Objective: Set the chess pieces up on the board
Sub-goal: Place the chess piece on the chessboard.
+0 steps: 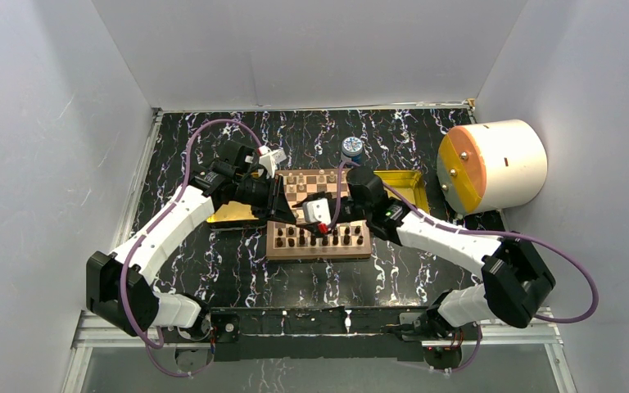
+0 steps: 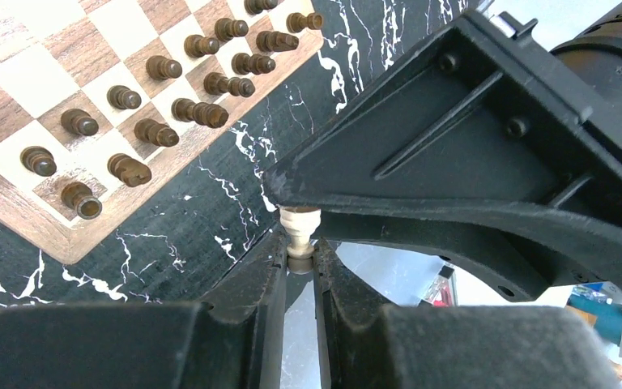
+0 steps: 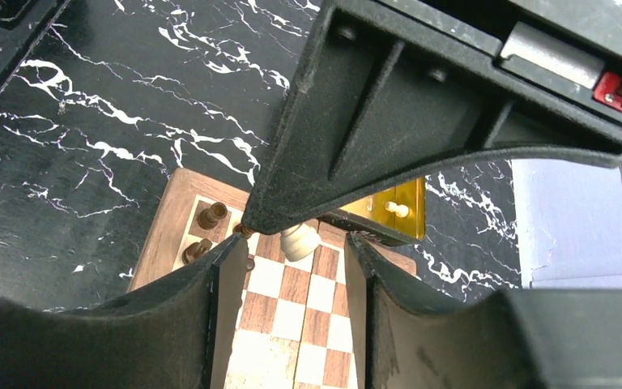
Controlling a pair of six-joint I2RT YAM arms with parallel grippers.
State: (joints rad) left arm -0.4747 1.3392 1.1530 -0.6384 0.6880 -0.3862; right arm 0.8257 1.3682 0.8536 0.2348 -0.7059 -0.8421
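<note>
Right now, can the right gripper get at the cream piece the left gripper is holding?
Probably yes. The left gripper pinches only one end of the cream piece; the rest sticks out, and the right gripper has open jaws either side of it, with nothing between.

You won't find any readable text here, tbh. The label on the little jar (image 1: 352, 148) is too small and blurry.
</note>
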